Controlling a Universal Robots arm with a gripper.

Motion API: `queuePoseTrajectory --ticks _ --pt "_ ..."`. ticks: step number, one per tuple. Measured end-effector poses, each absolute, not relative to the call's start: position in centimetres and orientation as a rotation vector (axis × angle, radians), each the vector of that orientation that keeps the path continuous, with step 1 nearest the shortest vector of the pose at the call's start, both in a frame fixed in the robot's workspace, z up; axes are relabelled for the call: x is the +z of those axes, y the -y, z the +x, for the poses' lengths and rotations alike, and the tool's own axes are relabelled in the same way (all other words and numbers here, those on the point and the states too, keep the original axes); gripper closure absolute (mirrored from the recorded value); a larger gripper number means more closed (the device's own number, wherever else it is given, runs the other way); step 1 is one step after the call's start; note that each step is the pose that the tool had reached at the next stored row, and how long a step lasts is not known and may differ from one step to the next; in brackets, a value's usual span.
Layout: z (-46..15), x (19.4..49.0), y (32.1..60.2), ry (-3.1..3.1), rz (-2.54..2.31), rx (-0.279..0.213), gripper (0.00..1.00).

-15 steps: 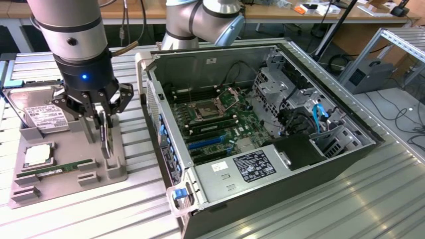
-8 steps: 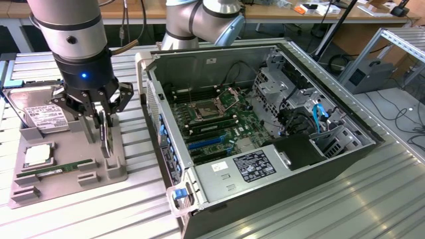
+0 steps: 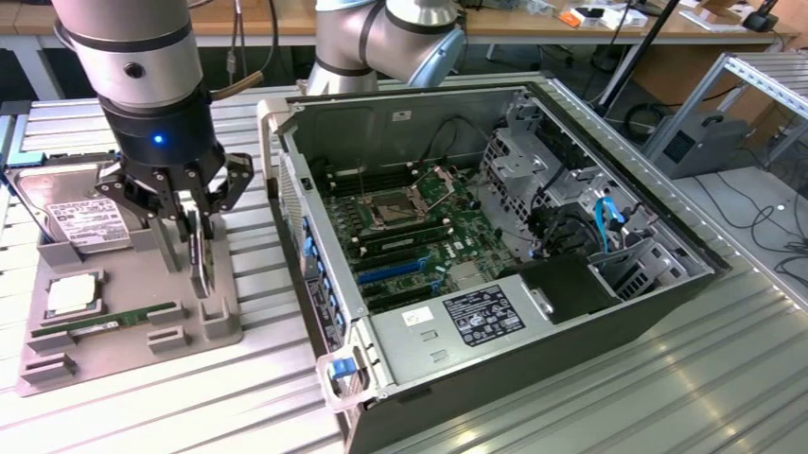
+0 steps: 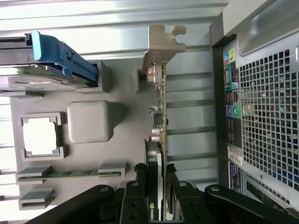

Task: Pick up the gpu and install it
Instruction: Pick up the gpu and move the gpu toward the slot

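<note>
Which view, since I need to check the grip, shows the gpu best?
The wrist view: the gpu runs edge-on from its end bracket to the tool, whose fingers press both faces. In the exterior view the gpu is a thin upright sliver under the tool, held above the grey holder.

Claw (image 3: 200,230) vertical, fingers (image 4: 138,183) seemingly clamped

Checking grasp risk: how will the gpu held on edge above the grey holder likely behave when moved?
The gpu looks like a rigid board, so probably stiff. Thin and held on edge above the grey holder, it could drop if released. Its exposed components seem fragile.
</note>
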State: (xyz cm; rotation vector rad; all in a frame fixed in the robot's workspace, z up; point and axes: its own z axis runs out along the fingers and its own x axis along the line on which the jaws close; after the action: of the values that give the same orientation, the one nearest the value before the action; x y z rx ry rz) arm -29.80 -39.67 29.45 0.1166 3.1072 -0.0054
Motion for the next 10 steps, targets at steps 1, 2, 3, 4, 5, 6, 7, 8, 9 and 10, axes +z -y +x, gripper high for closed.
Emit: queuePoseTrajectory --ticks 1,2,3,4,5,6,7,8,9,10 --pt "-29.80 29.47 39.67 -3.107 0.117 -0.005 0.73" --pt "-29.80 29.51 39.67 -3.107 0.117 -0.004 0.73" --pt "-29.80 29.58 39.67 -3.107 0.117 -0.004 0.73" --pt "-29.80 29.62 39.67 -3.107 0.117 -0.003 0.73" --pt "-29.80 29.67 39.67 -3.107 0.117 -0.002 0.73" --pt "-29.80 29.73 39.67 -3.107 0.117 -0.001 0.73" --pt "-29.80 29.79 39.67 -3.107 0.117 0.000 0.73" --pt "-29.80 29.89 39.67 -3.107 0.117 0.001 0.73" --pt "-29.80 29.98 39.67 -3.107 0.117 0.003 0.73" --pt "-29.80 30.15 39.67 -3.108 0.117 0.005 0.73"
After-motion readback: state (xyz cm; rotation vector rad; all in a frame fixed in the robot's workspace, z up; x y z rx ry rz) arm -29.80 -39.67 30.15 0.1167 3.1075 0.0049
